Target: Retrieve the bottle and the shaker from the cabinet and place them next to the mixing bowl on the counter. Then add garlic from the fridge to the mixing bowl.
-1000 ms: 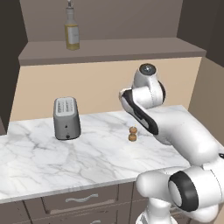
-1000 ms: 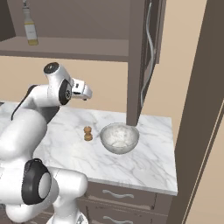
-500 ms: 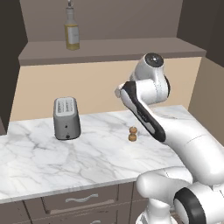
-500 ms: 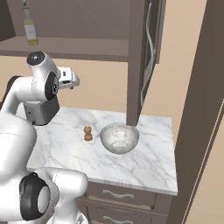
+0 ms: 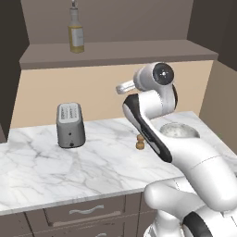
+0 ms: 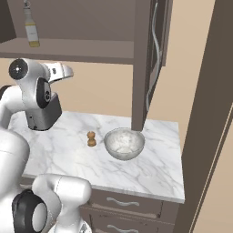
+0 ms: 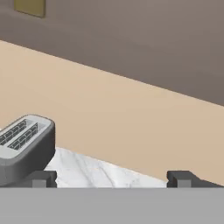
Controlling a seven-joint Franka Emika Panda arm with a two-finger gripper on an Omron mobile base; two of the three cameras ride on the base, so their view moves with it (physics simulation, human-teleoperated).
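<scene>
— Hanging empty, gripper [image 7: 109, 178] with jaws wide apart, aimed at the wall under the cabinet [image 5: 115, 53] shelf. Toaster [image 7: 24, 146] just left and below.
— And the bottle [image 5: 76, 31]?
— Up left on the shelf, well apart. Shaker [image 5: 140, 142] already beside the mixing bowl [image 6: 124, 143].
— Risk?
— Clipping the shelf edge on the rise, or toppling that tall bottle.

1 bottle [image 5: 76, 33], 1 shaker [image 5: 140, 142], 1 bowl [image 6: 124, 143], 1 toaster [image 5: 70, 125].

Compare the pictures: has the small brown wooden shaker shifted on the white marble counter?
No. The small brown wooden shaker stands beside the pale speckled mixing bowl, as before.
</scene>
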